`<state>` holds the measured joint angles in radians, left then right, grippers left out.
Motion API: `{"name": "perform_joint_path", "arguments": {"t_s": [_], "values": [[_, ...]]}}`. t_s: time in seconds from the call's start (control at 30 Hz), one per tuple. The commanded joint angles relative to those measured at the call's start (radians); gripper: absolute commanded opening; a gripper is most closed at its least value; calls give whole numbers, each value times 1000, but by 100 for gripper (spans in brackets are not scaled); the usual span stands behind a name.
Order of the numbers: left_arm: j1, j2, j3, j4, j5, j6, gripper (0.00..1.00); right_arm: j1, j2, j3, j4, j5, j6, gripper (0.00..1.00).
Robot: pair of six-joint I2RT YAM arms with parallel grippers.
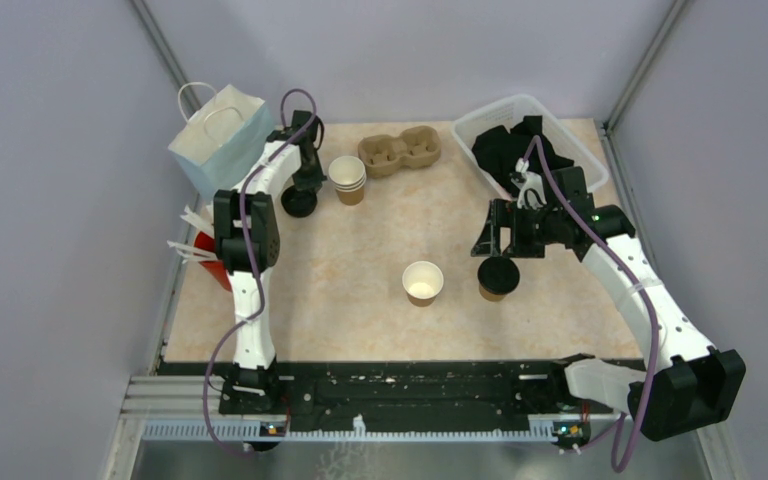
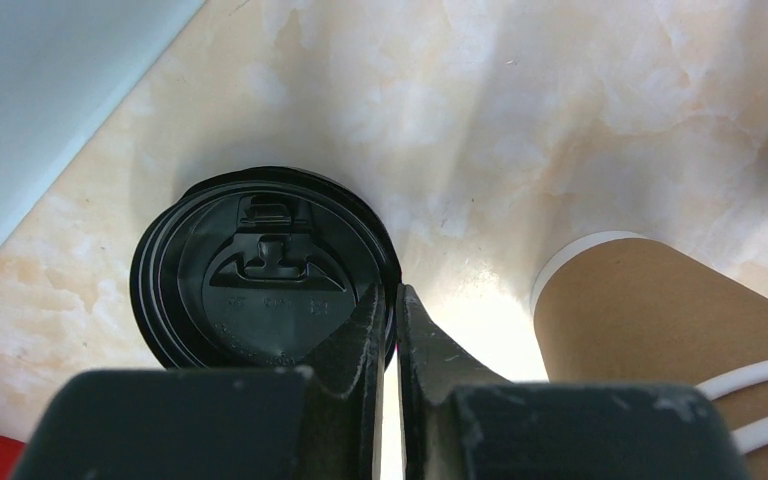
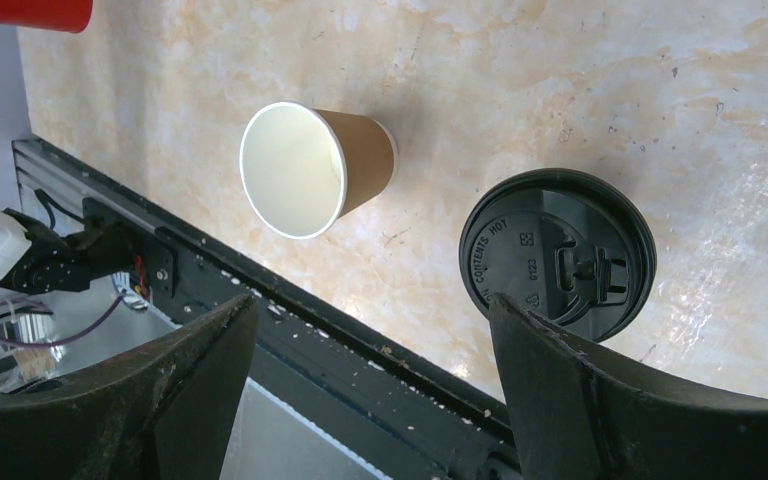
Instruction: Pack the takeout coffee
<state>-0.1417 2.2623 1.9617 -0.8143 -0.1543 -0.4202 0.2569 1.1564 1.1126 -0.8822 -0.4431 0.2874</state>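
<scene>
A black lid (image 2: 260, 270) lies flat on the table at the back left, next to a stack of kraft paper cups (image 1: 347, 180). My left gripper (image 2: 397, 290) is shut on that lid's right rim, which sits pinched between the fingertips. An open kraft cup (image 1: 422, 282), white inside, stands at mid-table. To its right stands a kraft cup with a black lid on it (image 1: 498, 277). My right gripper (image 3: 370, 300) hangs open just above that lidded cup (image 3: 570, 250) with nothing between its fingers; the open cup (image 3: 310, 170) is off to its left.
A brown two-hole carrier (image 1: 400, 150) lies at the back centre. A pale paper bag (image 1: 220, 135) stands at the back left, a clear bin of black items (image 1: 570, 130) at the back right. A red cup of white sticks (image 1: 205, 255) sits at the left edge.
</scene>
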Motion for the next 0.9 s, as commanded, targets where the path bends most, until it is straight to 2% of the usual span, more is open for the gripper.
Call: {"name": "perform_joint_path", "arguments": {"t_s": [0.0, 0.2, 0.43, 0.87], "values": [[5, -75, 25, 31, 2, -3, 11, -8, -2, 6, 27, -15, -17, 86], [6, -82, 21, 31, 8, -2, 10, -9, -4, 4, 27, -17, -17, 86], [11, -86, 16, 38, 35, -8, 20, -8, -8, 1, 29, -17, -16, 85], [12, -73, 14, 39, 35, 1, 18, -8, -10, -1, 28, -19, -16, 86]]}}
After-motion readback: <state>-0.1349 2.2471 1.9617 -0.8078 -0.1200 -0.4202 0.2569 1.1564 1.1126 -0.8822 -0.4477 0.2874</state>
